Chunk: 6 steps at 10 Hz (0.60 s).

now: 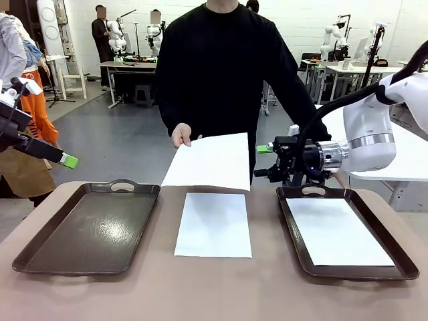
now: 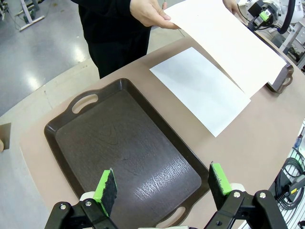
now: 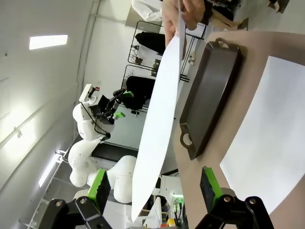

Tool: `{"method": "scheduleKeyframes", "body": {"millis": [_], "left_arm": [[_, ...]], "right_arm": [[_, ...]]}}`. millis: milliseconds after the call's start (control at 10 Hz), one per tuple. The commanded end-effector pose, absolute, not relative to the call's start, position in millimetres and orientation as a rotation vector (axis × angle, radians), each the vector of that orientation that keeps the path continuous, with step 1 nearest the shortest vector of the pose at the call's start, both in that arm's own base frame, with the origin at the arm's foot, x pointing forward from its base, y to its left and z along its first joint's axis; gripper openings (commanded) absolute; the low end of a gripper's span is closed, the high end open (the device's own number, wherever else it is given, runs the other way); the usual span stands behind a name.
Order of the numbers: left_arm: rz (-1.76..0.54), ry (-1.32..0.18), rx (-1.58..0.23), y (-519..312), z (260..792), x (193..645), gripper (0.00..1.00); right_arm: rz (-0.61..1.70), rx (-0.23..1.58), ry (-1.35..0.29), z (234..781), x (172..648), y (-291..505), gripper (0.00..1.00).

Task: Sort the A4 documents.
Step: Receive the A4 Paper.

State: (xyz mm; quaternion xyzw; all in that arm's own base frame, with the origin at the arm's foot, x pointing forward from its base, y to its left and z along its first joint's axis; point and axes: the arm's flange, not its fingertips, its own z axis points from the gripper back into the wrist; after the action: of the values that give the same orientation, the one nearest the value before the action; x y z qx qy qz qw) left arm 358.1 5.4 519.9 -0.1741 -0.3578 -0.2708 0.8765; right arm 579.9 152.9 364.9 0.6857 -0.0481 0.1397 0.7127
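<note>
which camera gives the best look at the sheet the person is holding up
The front view: the held sheet faces the camera whole, the person's hand at one corner. The left wrist view shows it slanted and cut off at the picture's top. The right wrist view catches it nearly edge-on.

Left gripper [image 2: 162, 183] hovers over table's [image 1: 214, 287] left end, jaws wide, empty; right gripper [image 1: 262, 161] horizontal over right end, jaws wide, empty.
</note>
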Motion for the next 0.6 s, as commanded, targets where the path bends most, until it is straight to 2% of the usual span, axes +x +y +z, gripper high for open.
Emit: {"method": "scheduleKeyframes", "body": {"millis": [0,500], "left_arm": [[-0.567,-0.752,-0.376,7,518,359,1.00],[-0.567,-0.752,-0.376,7,518,359,1.00]], "right_arm": [[0.250,1.537,-0.100,365,593,168,1.00],[0.235,1.557,-0.083,363,603,195,1.00]]}}
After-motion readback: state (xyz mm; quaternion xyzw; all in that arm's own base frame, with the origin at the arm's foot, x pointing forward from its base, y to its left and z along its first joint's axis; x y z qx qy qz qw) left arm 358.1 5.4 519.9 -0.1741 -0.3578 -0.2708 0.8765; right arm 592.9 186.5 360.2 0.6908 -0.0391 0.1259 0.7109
